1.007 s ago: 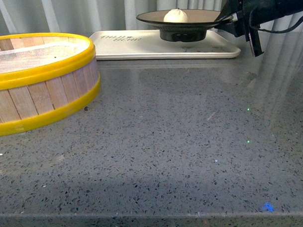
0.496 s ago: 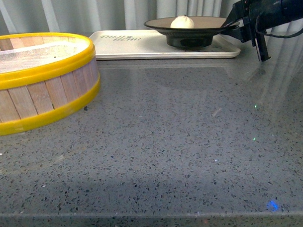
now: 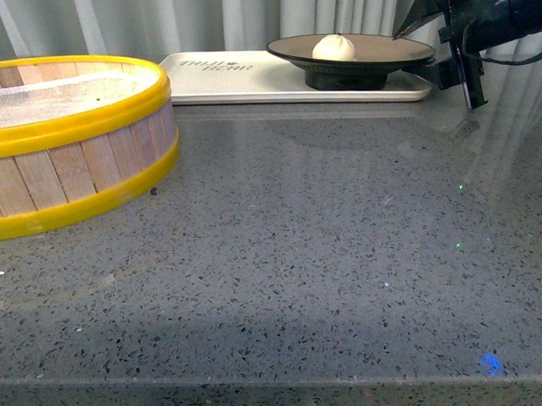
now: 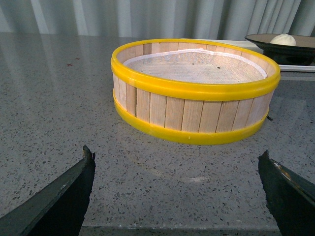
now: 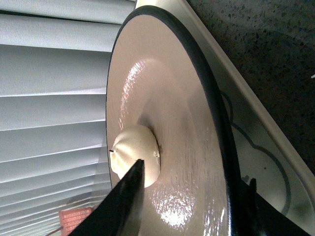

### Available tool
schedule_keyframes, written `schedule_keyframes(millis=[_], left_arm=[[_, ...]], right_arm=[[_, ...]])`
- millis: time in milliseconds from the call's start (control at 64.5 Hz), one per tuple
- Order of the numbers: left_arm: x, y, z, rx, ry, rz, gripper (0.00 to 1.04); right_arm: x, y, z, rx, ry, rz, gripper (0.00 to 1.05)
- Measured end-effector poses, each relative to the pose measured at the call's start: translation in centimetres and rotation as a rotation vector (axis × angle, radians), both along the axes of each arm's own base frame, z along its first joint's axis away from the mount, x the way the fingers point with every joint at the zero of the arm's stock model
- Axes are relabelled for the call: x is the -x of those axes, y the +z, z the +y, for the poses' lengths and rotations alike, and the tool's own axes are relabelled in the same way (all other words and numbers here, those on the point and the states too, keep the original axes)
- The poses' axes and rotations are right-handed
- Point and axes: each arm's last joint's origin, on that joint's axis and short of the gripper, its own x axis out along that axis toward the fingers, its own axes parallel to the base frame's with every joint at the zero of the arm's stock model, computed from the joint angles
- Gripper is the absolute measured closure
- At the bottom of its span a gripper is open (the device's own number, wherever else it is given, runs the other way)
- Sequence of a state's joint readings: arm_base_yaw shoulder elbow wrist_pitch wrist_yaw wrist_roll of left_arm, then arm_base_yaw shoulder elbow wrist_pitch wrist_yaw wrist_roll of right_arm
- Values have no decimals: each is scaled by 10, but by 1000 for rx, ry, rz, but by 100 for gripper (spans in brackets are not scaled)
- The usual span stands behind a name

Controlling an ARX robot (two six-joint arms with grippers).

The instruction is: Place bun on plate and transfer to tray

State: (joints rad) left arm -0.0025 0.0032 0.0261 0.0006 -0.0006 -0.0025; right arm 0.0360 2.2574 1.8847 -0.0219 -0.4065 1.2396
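Plate (image 3: 355,50) with bun (image 3: 334,47) rests on tray (image 3: 240,79), its rim between the spread right gripper (image 3: 430,37) fingers; left gripper (image 4: 177,196) gapes empty.

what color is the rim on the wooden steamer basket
Bright yellow. The steamer basket has yellow bands at top and bottom around pale wooden slats, clearest in the left wrist view.
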Motion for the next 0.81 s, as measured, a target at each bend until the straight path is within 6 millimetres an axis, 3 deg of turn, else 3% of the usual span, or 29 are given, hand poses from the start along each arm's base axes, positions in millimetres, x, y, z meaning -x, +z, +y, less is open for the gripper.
schedule_keyframes(millis=[310, 527, 666, 806], left_arm=[[0, 0, 0, 0, 0, 0, 7], [0, 0, 0, 0, 0, 0, 7], [0, 0, 0, 0, 0, 0, 7], [0, 0, 0, 0, 0, 0, 7]], right_arm=[[-1, 7, -4, -4, -5, -10, 7], [8, 9, -6, -3, -8, -18, 8], [32, 23, -11, 8, -19, -74, 8], [71, 40, -23, 89, -74, -131, 8]])
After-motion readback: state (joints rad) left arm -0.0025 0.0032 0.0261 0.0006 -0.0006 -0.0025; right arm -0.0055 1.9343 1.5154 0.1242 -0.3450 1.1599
